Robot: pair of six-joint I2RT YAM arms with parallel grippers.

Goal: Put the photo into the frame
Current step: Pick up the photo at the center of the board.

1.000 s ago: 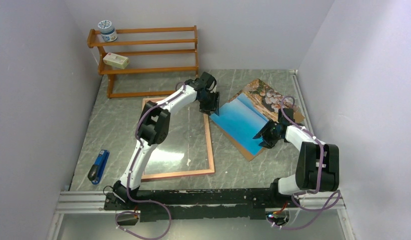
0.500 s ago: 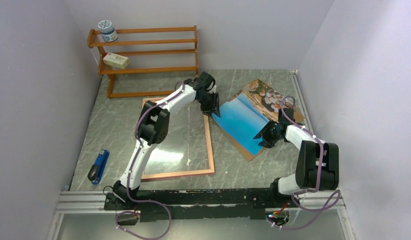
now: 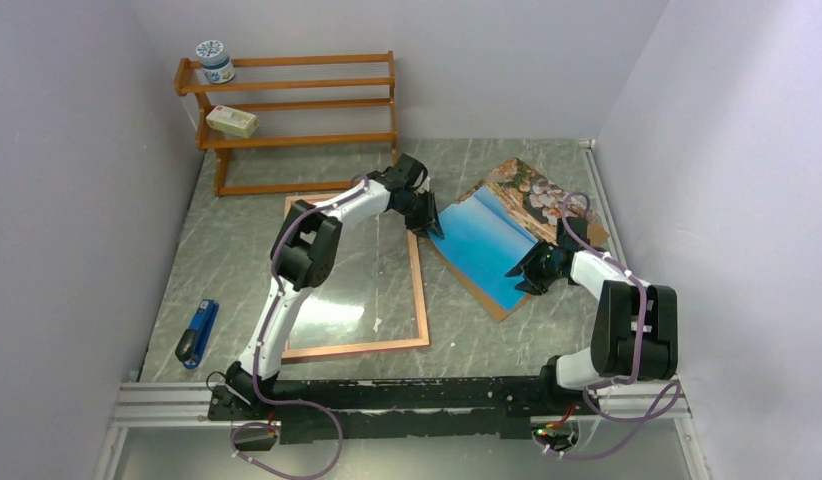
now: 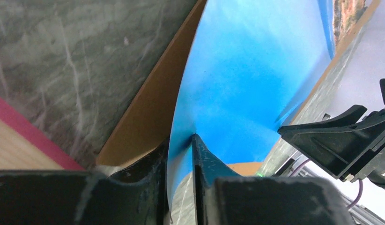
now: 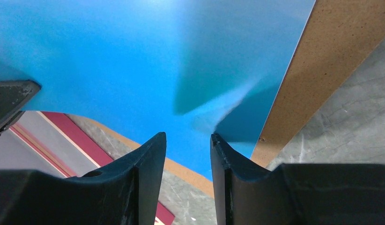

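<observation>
- Top view: the photo (image 3: 490, 240) is seen lying on a brown backing sheet (image 3: 499, 305), just right of the frame (image 3: 421, 290) on the table (image 3: 187, 260). The left gripper (image 3: 430, 225) is placed at the photo's left corner, the right gripper (image 3: 523, 278) at its near edge.
- Left wrist view: the photo's (image 4: 247, 70) raised edge is pinched between the left gripper's (image 4: 180, 154) jaws.
- Right wrist view: the right gripper's (image 5: 188, 140) jaws are held apart over the photo (image 5: 134, 51), nothing seen between them.

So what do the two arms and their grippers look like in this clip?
Both arms have white link shells with black joint housings, and a purple cable runs along each. The left gripper and right gripper are black, with two tapered plastic fingers each. Both bases are bolted to a black rail.
</observation>
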